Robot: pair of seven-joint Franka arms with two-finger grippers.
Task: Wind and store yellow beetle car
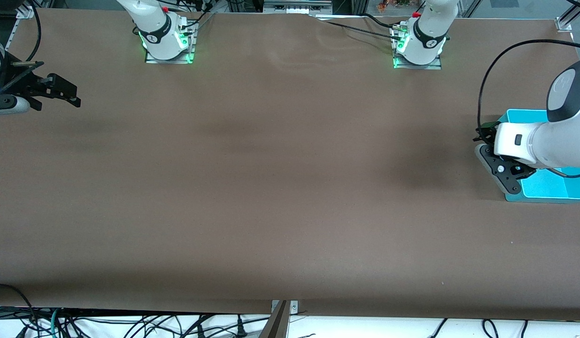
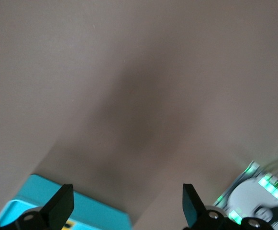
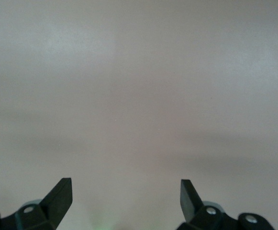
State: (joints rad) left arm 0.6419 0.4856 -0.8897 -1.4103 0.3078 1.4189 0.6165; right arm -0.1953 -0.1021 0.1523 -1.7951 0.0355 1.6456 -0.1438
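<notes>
My left gripper hangs over the edge of the teal tray, fingers spread wide and empty; the arm covers most of the tray. At its jaw I catch just a yellow sliver in the tray, perhaps the yellow beetle car; I cannot tell. My right gripper waits at the table's right-arm end, wide open, holding nothing.

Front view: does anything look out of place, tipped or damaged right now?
Nothing looks tipped, spilled or damaged. One oddity: no yellow car shows on the table. A sliver of yellow shows in the teal tray under the open left gripper. The right gripper waits open at its own end.
</notes>
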